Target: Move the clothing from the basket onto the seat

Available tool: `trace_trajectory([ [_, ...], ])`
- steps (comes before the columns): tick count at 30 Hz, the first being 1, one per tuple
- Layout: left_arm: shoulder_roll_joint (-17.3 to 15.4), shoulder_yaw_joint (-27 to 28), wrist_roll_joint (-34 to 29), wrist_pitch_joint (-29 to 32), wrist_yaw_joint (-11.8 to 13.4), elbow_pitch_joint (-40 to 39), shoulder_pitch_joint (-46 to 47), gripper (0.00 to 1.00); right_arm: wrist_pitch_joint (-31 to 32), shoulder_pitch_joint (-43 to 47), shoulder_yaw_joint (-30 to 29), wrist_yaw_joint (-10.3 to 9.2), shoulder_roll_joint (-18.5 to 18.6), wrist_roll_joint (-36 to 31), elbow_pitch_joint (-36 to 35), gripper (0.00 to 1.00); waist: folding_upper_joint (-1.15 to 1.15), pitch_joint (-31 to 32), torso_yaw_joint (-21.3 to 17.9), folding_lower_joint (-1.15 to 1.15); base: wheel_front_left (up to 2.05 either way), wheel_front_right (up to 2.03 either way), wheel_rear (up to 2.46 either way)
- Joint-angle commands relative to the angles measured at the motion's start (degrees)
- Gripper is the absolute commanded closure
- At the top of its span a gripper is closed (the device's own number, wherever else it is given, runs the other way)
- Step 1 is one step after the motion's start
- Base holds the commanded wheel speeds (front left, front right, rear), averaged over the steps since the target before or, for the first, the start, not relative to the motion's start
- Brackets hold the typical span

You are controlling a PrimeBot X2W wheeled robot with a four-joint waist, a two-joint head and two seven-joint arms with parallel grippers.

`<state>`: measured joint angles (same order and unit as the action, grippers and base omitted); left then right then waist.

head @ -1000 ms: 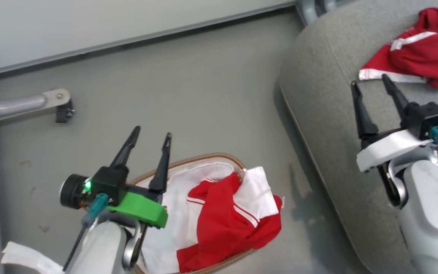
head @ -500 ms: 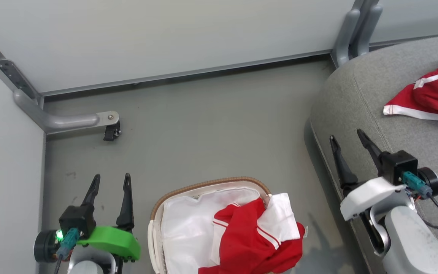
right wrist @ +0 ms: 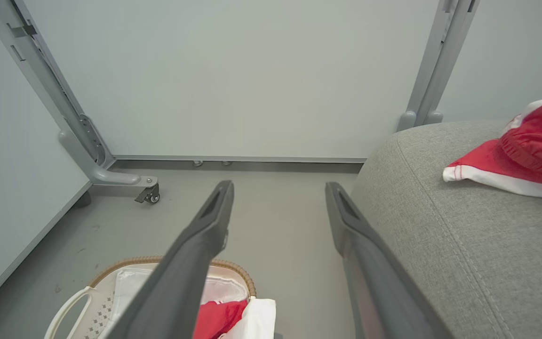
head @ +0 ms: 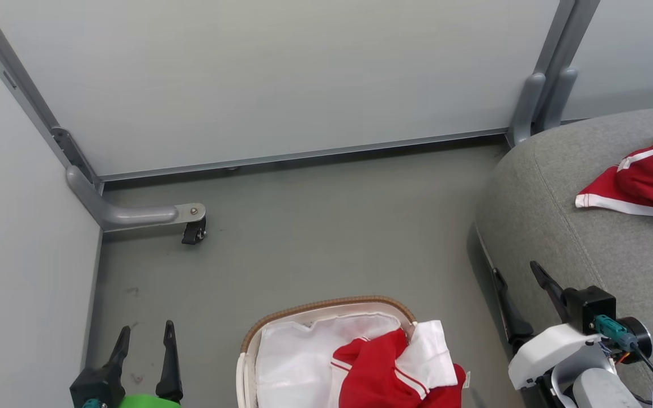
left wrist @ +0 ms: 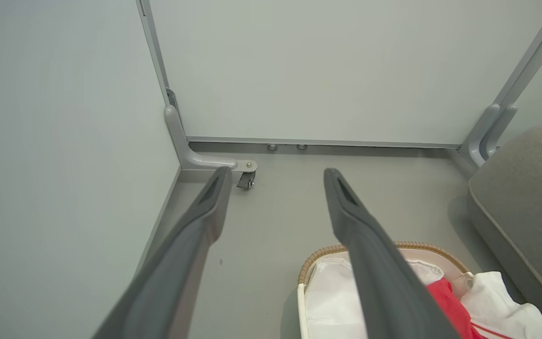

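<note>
The white basket with its brown woven rim stands on the floor at the bottom middle of the head view. A red and white garment lies in it and spills over the right rim. A second red garment rests on the grey seat at the right. My left gripper is open and holds nothing, left of the basket near the wall. My right gripper is open and holds nothing, beside the seat's front edge. The left wrist view has the basket rim; the right wrist view has the seat.
Pale wall panels close the space at the back and left. A grey frame foot with a small caster juts onto the floor at the left. A grey upright post stands behind the seat's corner. Bare grey floor lies between basket and wall.
The head camera has tilted up, shifting the whole picture down. My left gripper has left the basket's rim for the left. My right gripper has drawn back from the garment on the seat.
</note>
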<state>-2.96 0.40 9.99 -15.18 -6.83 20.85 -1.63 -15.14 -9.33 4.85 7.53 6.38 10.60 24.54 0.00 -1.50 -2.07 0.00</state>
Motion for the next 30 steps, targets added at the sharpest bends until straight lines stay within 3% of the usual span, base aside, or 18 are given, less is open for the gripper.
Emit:
trace_trajectory([
  [1, 0.0, 0.2, 0.3, 0.0, -0.1, -0.7, -0.9, 0.00, 0.0, 0.9, 0.0, -0.08, 0.2, 0.0, 0.0, 0.00, 0.00, 0.4, 0.0, 0.00, 0.00, 0.00, 0.00],
  [11, 0.0, -2.4, 1.0, 0.0, -0.3, -1.3, 0.5, 0.00, 0.0, -1.5, 0.7, -0.08, -0.5, 0.1, -1.4, 0.00, 0.00, -2.4, -1.1, 0.00, 0.00, 0.00, 0.00],
  [30, -1.0, -15.9, 5.3, 0.1, -0.7, 9.1, 21.8, 0.00, 0.0, -16.2, 2.7, -0.07, -3.1, 1.1, -10.5, 0.00, 0.00, -25.1, -12.6, 0.00, 0.00, 0.00, 0.00],
])
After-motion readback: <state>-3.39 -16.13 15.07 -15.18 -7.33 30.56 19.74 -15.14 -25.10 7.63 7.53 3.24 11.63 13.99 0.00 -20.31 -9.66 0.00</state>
